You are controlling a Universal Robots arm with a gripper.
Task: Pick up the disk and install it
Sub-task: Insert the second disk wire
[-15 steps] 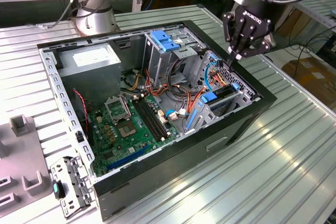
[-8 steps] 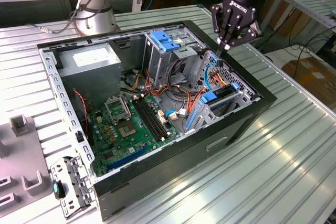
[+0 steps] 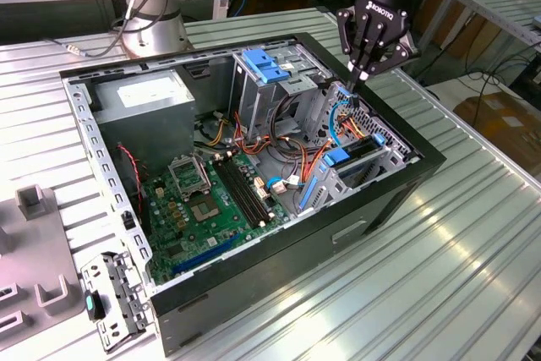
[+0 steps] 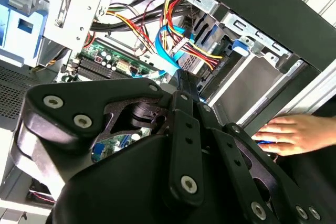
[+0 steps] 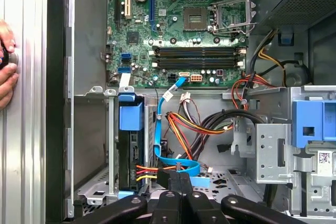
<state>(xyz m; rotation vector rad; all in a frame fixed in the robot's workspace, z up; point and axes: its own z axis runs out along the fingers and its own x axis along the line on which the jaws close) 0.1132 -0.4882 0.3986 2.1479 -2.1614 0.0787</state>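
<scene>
Claw (image 3: 365, 76) clenched, holding blue cable's end, tips above case (image 3: 406, 188) near cables (image 5: 178, 129). Disk (image 5: 130, 153) seated upright in drive cage slot, blue rail on top. Hand (image 4: 291, 134) rests on table beside case.

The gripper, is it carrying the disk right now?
No: in the exterior view the gripper hangs above the open computer case with its fingers shut together on the blue cable's end, while the disk sits in the drive bay.

The disk (image 5: 130, 153) sits in the case's (image 3: 406, 188) drive cage (image 3: 359, 166), beside the motherboard (image 3: 211, 205).
</scene>
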